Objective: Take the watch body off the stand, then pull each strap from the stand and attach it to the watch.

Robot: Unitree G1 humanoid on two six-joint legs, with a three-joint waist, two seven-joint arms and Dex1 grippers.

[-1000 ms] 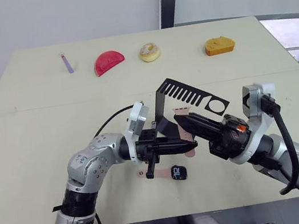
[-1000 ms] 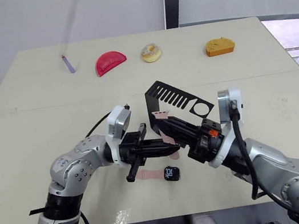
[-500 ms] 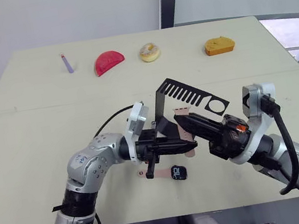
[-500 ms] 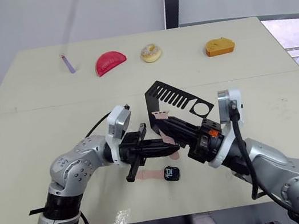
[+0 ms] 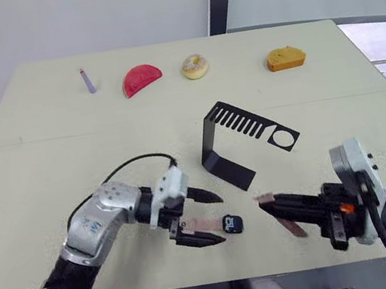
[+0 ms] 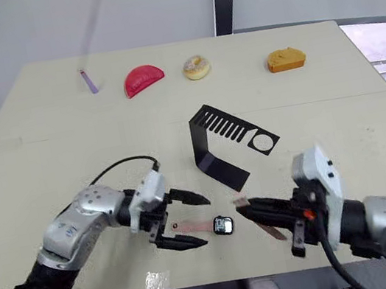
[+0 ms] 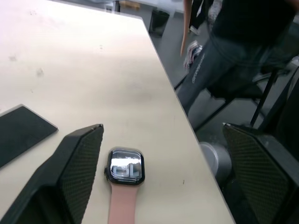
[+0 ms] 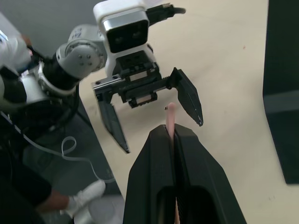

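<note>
The watch body (image 5: 231, 223) lies on the table near the front edge with one pink strap (image 5: 201, 224) joined to it, as the left wrist view also shows with the watch body (image 7: 124, 168) and strap (image 7: 122, 207). My left gripper (image 5: 221, 219) is open, one finger on each side of that strap, touching nothing. To the right, my right gripper (image 5: 265, 204) is shut on the second pink strap (image 5: 293, 226), held well above the table; the strap's tip (image 8: 171, 113) sticks out past the fingers. The black stand (image 5: 245, 143) stands bare behind them.
Along the far edge lie a purple stick (image 5: 86, 81), a red slice (image 5: 140, 79), a donut (image 5: 195, 65) and an orange piece (image 5: 285, 58). The table's front edge runs close to the watch. A person in dark clothes (image 7: 243, 42) stands beyond the table.
My left gripper has opened and dropped from beside the stand to the strap lying on the table. My right gripper has drawn back right and down, taking the second strap away from the stand.
</note>
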